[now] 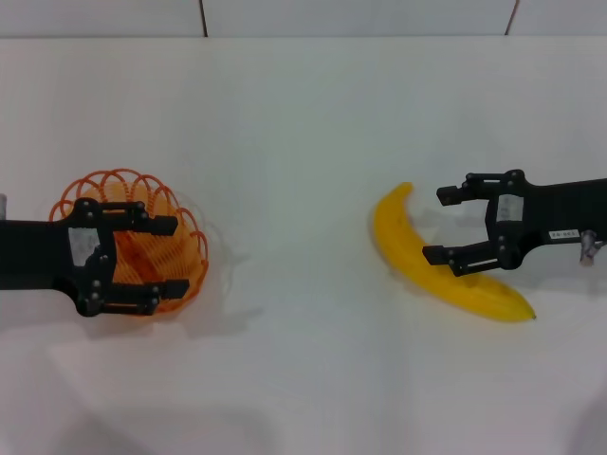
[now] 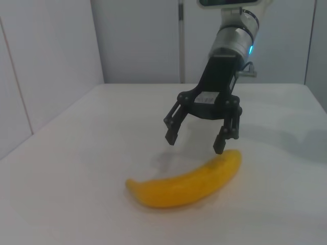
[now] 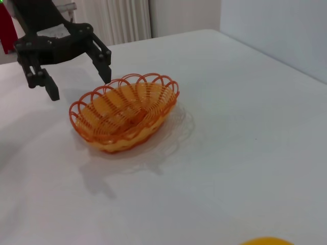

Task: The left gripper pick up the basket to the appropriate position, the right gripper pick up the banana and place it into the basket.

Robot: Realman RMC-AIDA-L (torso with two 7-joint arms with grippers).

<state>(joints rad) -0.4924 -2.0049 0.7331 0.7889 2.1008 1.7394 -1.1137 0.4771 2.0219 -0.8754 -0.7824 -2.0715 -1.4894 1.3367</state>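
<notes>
White table (image 1: 303, 133), two arms coming in from the sides, both low over it.

Nearest the robot's body on the left: left gripper (image 1: 161, 256), all-black arm, jaws spread wide, holding nothing. In the head view it sits over the basket (image 1: 180, 213), one finger across the far part of the rim, the other across the near part. The right wrist view shows the gripper (image 3: 79, 81) above the basket's (image 3: 125, 115) end nearer that arm, tips hanging just over the rim; contact cannot be told. Basket is orange wire, oval, scalloped rim, flat on the table, nothing in it.

Right side: right gripper (image 1: 441, 226), black claw on a white-and-silver arm, jaws wide open, grasping nothing. Banana (image 1: 427, 261) lies flat on the table on its side, well apart from the basket. In the head view the near finger overlaps the banana's middle and the far finger sits beyond it. From the left wrist view the gripper (image 2: 196, 143) hangs above the banana (image 2: 186, 184), one fingertip right at one end of the fruit, the other over bare table.

Farthest: wall panels (image 1: 360, 14) behind the table edge.
</notes>
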